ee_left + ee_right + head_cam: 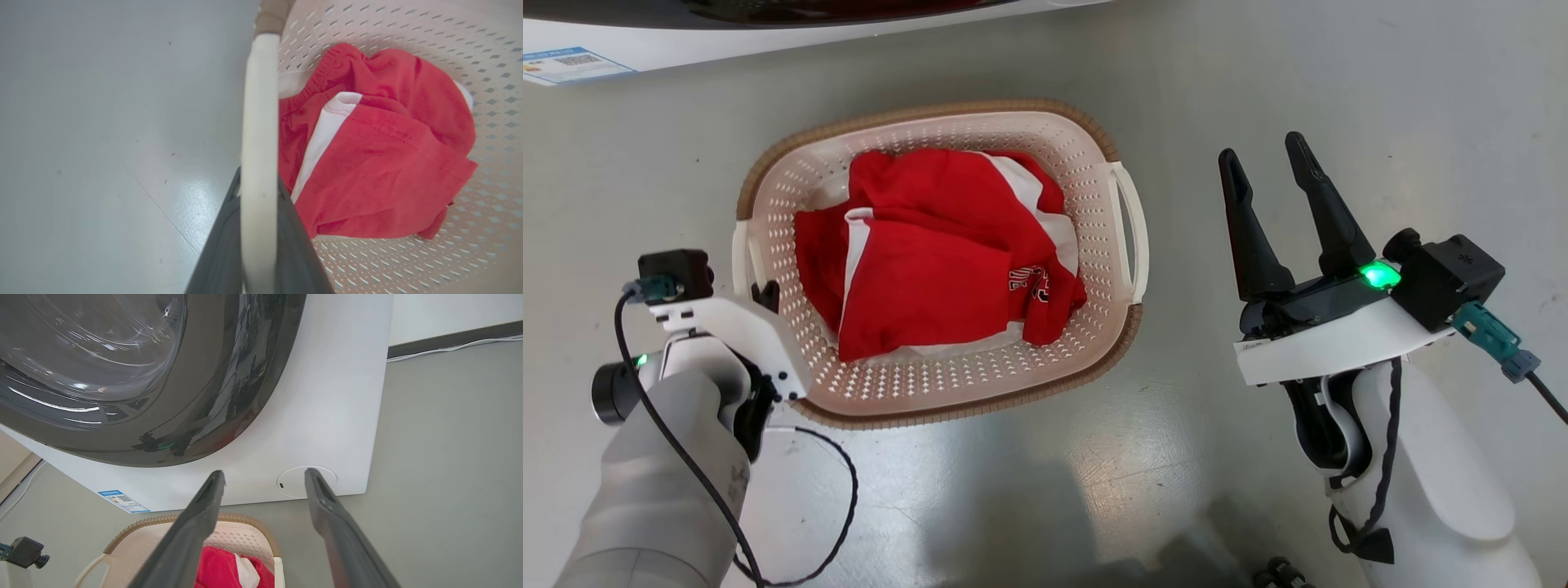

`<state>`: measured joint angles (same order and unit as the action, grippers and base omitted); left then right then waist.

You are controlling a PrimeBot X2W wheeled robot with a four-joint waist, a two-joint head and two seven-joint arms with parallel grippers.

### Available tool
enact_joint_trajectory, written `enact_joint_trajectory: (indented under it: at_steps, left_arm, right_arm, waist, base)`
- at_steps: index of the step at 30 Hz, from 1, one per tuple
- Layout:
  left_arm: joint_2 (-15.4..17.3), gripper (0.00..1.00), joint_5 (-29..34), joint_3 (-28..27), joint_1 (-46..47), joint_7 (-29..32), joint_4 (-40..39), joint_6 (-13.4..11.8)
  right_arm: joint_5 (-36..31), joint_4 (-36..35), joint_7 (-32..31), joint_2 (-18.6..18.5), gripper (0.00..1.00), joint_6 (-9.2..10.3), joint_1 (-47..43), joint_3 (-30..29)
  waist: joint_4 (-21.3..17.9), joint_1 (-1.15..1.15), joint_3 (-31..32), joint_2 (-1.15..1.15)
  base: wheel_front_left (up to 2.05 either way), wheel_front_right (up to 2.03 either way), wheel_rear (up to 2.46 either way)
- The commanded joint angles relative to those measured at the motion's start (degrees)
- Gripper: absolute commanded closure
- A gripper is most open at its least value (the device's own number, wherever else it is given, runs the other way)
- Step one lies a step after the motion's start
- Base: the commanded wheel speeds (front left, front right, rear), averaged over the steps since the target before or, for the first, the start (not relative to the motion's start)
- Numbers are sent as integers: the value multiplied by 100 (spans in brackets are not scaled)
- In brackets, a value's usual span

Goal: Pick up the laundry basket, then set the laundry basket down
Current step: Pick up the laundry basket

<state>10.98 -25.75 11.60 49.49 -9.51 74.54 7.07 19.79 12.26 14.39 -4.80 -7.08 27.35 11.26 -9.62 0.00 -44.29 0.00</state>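
Observation:
The cream perforated laundry basket (947,384) with its brown rim appears to rest on the grey floor, holding a red and white garment (931,253). My left gripper (757,298) is at the basket's left side, shut on the white loop handle (259,102), which runs up between its two dark fingers (220,253). My right gripper (1262,151) hangs open and holds nothing. It is to the right of the basket, clear of the other handle (1137,237). In the right wrist view its fingers (196,531) point at the washer, with the basket (245,539) below.
The white washer (327,396) with its dark round door (122,375) stands just beyond the basket, its base at the top of the head view (605,41). A cable (449,347) runs along the wall base to its right. Grey floor (1029,506) surrounds the basket.

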Motion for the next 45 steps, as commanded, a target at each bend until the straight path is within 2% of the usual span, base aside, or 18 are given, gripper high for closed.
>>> enact_joint_trajectory:
  at_steps: [1, 12, 13, 14, 15, 26, 36, 45]
  left_arm:
    - [188, 100, -55, -82, 85, -40, -59, 38]
    - [139, 100, -221, 44, 115, -51, -59, 41]
    - [141, 77, -226, 51, 113, -68, -59, 41]
    - [139, 19, -230, 57, 110, -79, -59, 41]
    - [135, 0, -235, 63, 108, -86, -59, 41]
    - [74, 0, -290, 122, 4, -119, -59, -20]
    - [95, 0, -405, 77, -191, -331, -58, -27]
    - [92, 0, -446, 24, -467, -541, -440, 7]
  right_arm:
    - [46, -120, 61, 29, 0, -41, -118, 105]
    - [39, -97, 61, 23, 0, -41, -88, 121]
    - [41, -95, 61, 19, 0, -41, -85, 119]
    - [42, -92, 61, 15, 0, -41, -83, 118]
    - [41, -87, 61, 11, 0, -41, -81, 119]
    - [53, -19, 61, -4, 0, -41, -75, 161]
    - [136, 100, 61, -19, 0, -41, -138, 199]
    - [193, 221, 61, -40, 0, -41, -304, 179]
  waist:
    - [7, 0, -11, 0]
    - [56, 0, -42, 0]
    - [61, 0, -42, 0]
    - [67, 0, -40, 0]
    - [73, 0, -37, 0]
    - [122, 0, 96, 0]
    - [119, 0, 472, 0]
    - [212, 0, 1197, 0]
  base:
    - [0, 0, 0]
    - [0, 0, 0]
    - [0, 0, 0]
    - [0, 0, 0]
    - [0, 0, 0]
    - [0, 0, 0]
    - [0, 0, 0]
    - [0, 0, 0]
